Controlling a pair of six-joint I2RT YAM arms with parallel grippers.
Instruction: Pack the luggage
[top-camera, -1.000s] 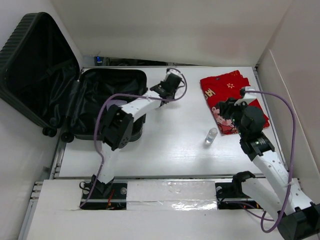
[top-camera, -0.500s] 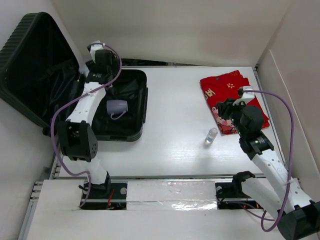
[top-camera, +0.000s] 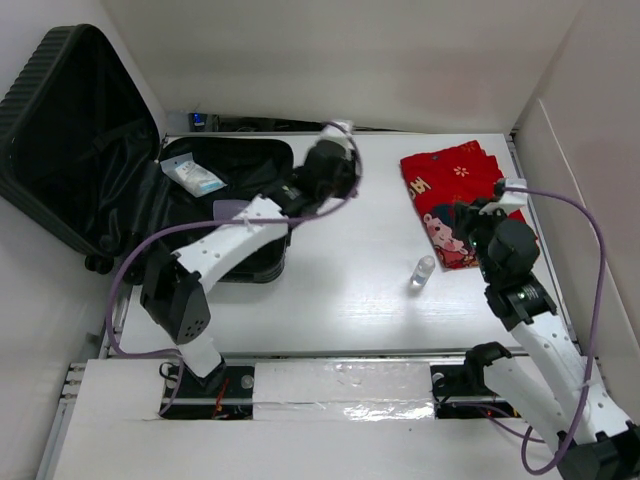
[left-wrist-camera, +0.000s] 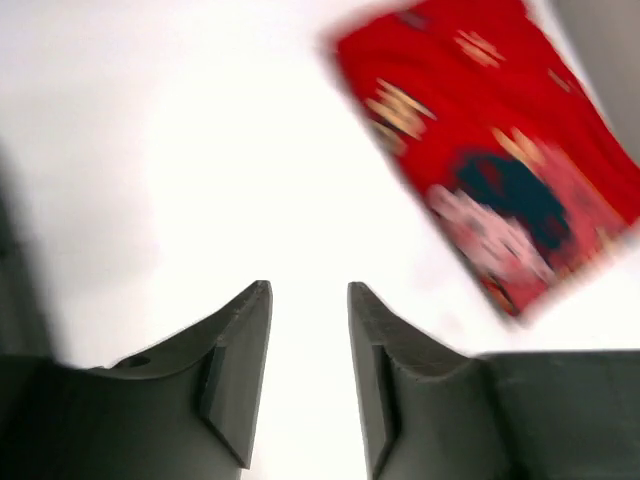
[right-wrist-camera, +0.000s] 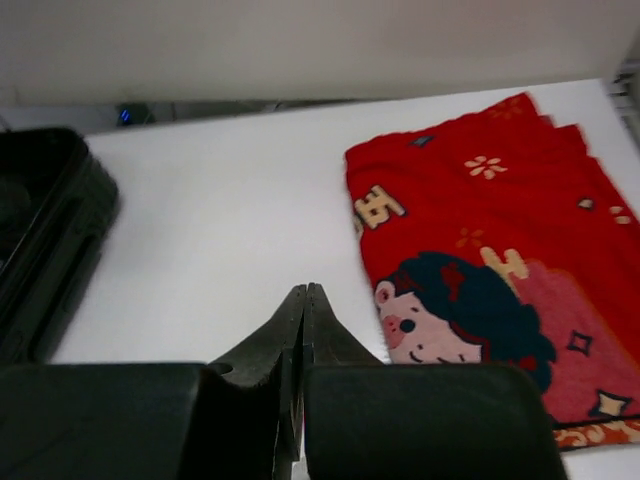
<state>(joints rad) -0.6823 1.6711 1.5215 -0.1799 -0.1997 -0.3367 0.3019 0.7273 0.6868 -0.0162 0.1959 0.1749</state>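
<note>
The luggage (top-camera: 120, 170) is a big black ribbed suitcase lying open at the table's left, its lid leaning on the wall. In its base lie a white-and-blue packet (top-camera: 196, 177) and a lavender mug (top-camera: 232, 210), partly hidden by my left arm. My left gripper (top-camera: 345, 172) is open and empty above the table just right of the suitcase; its wrist view (left-wrist-camera: 310, 292) shows the folded red cartoon cloth (left-wrist-camera: 500, 170) ahead. My right gripper (top-camera: 462, 218) is shut and empty (right-wrist-camera: 304, 292), hovering at the cloth's (top-camera: 462, 190) left edge. The cloth (right-wrist-camera: 490, 250) and a suitcase corner (right-wrist-camera: 50, 240) show there.
A small clear bottle (top-camera: 424, 270) stands on the white table, below the cloth and left of my right arm. White walls close in the table at the back and right. Cables loop from both arms.
My left arm swung from the suitcase's far corner to the right, over the table's middle. A white-and-blue packet now lies in the suitcase. My right arm shifted slightly right.
</note>
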